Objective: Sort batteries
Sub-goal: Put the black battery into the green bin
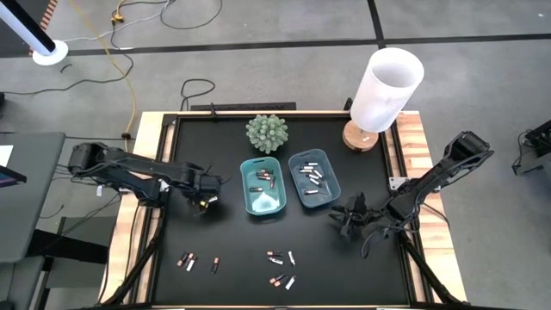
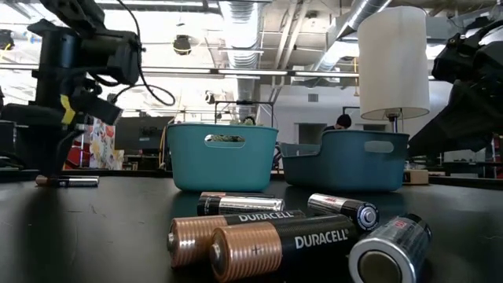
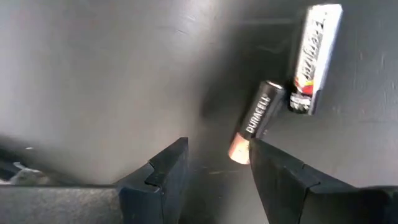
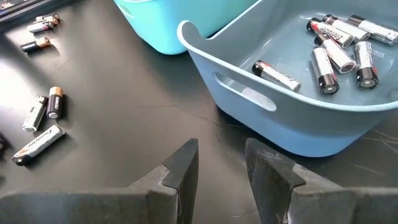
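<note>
Loose batteries (image 1: 278, 257) are scattered along the bench's (image 1: 224, 232) near edge; others lie in two trays (image 1: 263, 185); the left gripper (image 3: 214, 165) and right gripper (image 4: 221, 165) are held open, empty.

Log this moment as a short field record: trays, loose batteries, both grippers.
left tray: teal, holds a few batteries
right tray: blue-grey, holds silver batteries
loose batteries: on the black table near the front edge, in two clusters
left gripper: open, empty, over the table left of the trays
right gripper: open, empty, beside the right tray
</note>
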Motion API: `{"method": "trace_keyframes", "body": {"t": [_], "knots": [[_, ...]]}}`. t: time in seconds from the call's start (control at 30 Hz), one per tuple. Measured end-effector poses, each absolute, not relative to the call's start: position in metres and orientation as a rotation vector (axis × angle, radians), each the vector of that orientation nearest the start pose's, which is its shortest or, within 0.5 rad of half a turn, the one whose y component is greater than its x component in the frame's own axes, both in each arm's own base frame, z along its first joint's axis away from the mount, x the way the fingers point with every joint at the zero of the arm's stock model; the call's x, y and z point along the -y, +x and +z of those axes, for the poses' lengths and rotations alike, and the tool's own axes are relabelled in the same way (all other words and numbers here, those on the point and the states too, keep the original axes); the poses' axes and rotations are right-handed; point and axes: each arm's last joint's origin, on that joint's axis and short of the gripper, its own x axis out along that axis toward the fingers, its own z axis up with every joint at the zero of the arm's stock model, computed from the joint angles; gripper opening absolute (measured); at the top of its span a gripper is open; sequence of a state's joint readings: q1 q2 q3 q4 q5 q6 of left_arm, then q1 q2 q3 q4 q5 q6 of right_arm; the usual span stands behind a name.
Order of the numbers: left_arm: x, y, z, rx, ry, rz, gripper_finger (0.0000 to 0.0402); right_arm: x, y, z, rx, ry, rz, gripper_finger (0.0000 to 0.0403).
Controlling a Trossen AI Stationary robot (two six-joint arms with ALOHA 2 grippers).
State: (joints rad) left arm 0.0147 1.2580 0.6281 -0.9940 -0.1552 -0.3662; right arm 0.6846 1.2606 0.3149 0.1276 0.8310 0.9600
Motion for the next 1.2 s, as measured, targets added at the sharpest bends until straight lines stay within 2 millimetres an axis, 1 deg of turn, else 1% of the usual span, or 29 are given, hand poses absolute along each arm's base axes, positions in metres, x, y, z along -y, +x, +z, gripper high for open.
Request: {"method": "trace_keyframes", "body": {"t": [0.23, 0.43, 0.53, 0.63, 0.77, 0.8, 1.03, 1.13, 1.2], "knots": [[-0.006, 0.175, 0.146, -1.666, -0.136, 0.384, 0.0167, -0.104, 0.162, 0.128, -0.460, 0.368, -0.394, 0.0150], [-0.006, 0.180, 0.136, -1.721, -0.121, 0.340, 0.0166, -0.104, 0.162, 0.128, -0.460, 0.368, -0.394, 0.0150], [-0.006, 0.181, 0.133, -1.741, -0.128, 0.335, 0.0152, -0.104, 0.162, 0.128, -0.460, 0.368, -0.394, 0.0150], [-0.005, 0.182, 0.132, -1.738, -0.134, 0.328, 0.0115, -0.104, 0.162, 0.128, -0.460, 0.368, -0.394, 0.0150], [-0.005, 0.182, 0.132, -1.733, -0.143, 0.321, 0.0046, -0.104, 0.162, 0.128, -0.459, 0.369, -0.394, 0.0150], [-0.005, 0.182, 0.132, -1.732, -0.143, 0.323, 0.0037, -0.104, 0.162, 0.128, -0.459, 0.369, -0.394, 0.0150], [-0.005, 0.182, 0.133, -1.738, -0.143, 0.331, 0.0036, -0.104, 0.162, 0.128, -0.459, 0.369, -0.394, 0.0150], [-0.006, 0.187, 0.142, -1.751, -0.132, 0.367, 0.0036, -0.104, 0.162, 0.128, -0.459, 0.369, -0.394, 0.0150], [-0.007, 0.187, 0.152, -1.774, -0.088, 0.409, 0.0036, -0.104, 0.162, 0.128, -0.458, 0.370, -0.394, 0.0150]]}}
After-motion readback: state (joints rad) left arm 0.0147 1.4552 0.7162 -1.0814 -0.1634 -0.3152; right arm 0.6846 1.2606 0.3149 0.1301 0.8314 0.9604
